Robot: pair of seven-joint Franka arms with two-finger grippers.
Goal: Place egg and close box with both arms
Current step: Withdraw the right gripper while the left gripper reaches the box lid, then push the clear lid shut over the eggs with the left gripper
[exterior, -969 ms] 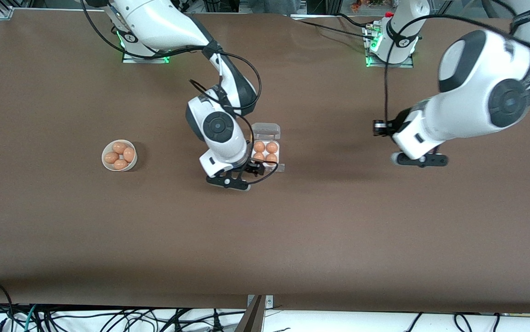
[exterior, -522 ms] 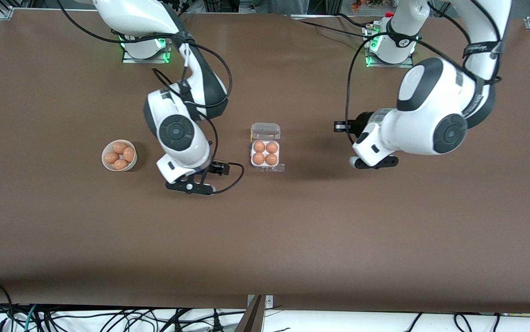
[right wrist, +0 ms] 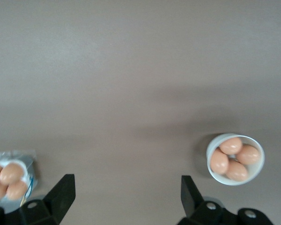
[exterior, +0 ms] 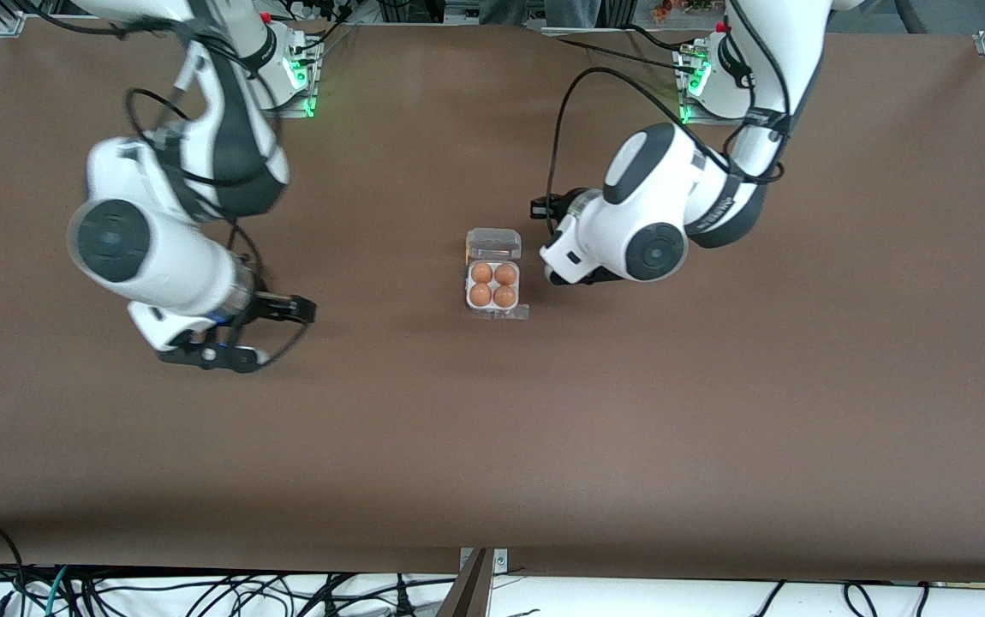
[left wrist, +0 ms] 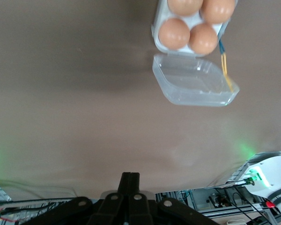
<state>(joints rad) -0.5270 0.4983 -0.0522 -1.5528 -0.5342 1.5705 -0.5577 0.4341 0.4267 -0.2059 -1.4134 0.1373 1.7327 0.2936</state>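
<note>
Closing the egg carton (exterior: 468,290) looks like the step in hand, since each of its four cells holds an egg (exterior: 481,272). The right gripper (right wrist: 125,183), released and empty, hangs over the desk (exterior: 492,480) by the white bowl (right wrist: 209,157), well apart at the carton's 9 o'clock. The clear lid (exterior: 493,243) lies open at 12 o'clock. The left gripper (exterior: 563,276), clenched on nothing, hovers just beside the carton at 3 o'clock. It should fold the lid over slowly while the right gripper moves away to the left.
</note>
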